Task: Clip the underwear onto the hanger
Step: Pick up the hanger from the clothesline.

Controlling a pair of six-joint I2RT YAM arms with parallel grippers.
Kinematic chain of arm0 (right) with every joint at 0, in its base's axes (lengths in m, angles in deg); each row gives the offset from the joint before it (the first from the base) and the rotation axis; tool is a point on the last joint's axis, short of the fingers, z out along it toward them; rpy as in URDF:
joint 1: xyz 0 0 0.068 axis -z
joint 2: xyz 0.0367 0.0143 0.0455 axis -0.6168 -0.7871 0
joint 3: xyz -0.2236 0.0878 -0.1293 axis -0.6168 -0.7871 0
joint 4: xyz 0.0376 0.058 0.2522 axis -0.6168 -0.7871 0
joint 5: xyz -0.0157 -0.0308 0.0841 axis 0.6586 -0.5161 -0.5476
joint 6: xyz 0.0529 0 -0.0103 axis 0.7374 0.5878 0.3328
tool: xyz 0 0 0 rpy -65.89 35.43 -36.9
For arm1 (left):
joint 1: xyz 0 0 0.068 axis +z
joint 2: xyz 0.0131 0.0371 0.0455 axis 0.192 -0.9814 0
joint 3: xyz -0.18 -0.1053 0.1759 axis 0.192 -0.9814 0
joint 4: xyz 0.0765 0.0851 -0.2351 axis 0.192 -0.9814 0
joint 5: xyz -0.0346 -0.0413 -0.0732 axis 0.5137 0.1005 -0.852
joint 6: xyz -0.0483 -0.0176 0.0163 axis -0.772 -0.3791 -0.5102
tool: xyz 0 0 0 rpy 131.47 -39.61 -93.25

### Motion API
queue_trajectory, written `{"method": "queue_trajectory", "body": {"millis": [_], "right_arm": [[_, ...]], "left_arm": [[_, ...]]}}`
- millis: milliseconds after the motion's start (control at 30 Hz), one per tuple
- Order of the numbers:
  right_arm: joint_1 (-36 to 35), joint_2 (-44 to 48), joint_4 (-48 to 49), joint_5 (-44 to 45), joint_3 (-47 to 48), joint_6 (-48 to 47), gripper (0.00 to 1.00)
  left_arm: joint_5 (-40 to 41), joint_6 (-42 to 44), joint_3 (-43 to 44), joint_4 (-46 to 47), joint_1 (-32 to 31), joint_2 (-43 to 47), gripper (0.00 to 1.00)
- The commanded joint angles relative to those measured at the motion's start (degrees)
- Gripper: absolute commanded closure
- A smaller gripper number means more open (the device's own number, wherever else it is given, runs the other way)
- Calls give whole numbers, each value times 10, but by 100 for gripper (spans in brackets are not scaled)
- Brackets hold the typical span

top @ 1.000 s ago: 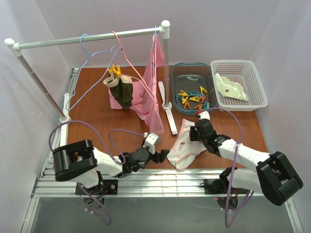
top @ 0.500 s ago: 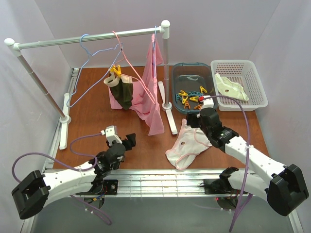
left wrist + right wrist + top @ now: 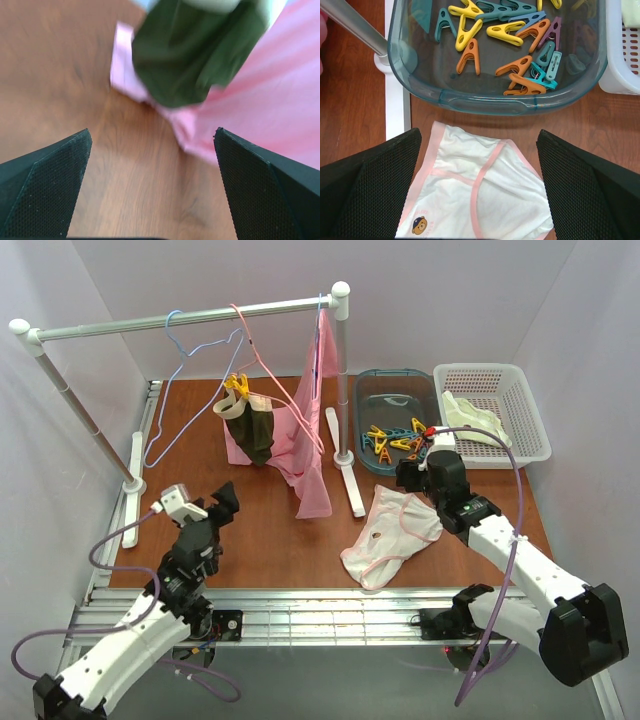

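The underwear (image 3: pixel 392 535), pale white with pink edging and a small bear print, lies flat on the brown table right of centre. In the right wrist view the underwear (image 3: pixel 475 190) sits below and between the fingers. My right gripper (image 3: pixel 408 476) (image 3: pixel 479 145) hovers open over its far edge, holding nothing. The light-blue wire hanger (image 3: pixel 183 358) hangs by its hook from the rail at the back left, bare. My left gripper (image 3: pixel 226 502) (image 3: pixel 151 150) is open and empty at the left, above bare wood, facing the hung clothes.
A pink hanger (image 3: pixel 262 360) carries dark olive-green underwear (image 3: pixel 255 430) pegged with yellow clips, next to a hanging pink garment (image 3: pixel 305 455). A teal bin (image 3: pixel 395 380) of coloured pegs (image 3: pixel 520 65) and a white basket (image 3: pixel 520 455) with a cream garment (image 3: pixel 475 418) stand at the back right. The rail's post (image 3: pixel 342 380) rises mid-table.
My left arm swung from beside the underwear out to the left and rose. My right gripper opened and drew back toward the bin, with the underwear left lying on the table.
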Motion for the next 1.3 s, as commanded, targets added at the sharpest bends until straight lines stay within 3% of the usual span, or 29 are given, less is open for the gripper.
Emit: {"method": "queue_trajectory", "body": {"millis": [0,67,300,433,600,800,1100,1267], "right_arm": [[21,-2,15,-39,13,-10,15],[23,-3,22,-46,10,-9,15],[25,1,25,-62,7,-10,15],[27,2,25,-68,7,-9,15],[27,7,22,-74,3,-9,15],[29,18,21,-81,1,-9,15],[30,32,21,-100,-5,-8,15],[30,52,19,-105,-10,-7,15]], "left_arm": [[87,63,68,-117,4,70,10],[137,61,100,-168,0,94,11],[205,89,114,-148,-3,113,11],[210,182,134,-64,-3,115,12],[192,286,231,-12,-3,32,13],[126,415,359,52,-3,-75,11],[-2,471,577,-57,3,-234,11],[-127,426,659,-159,90,-310,11]]}}
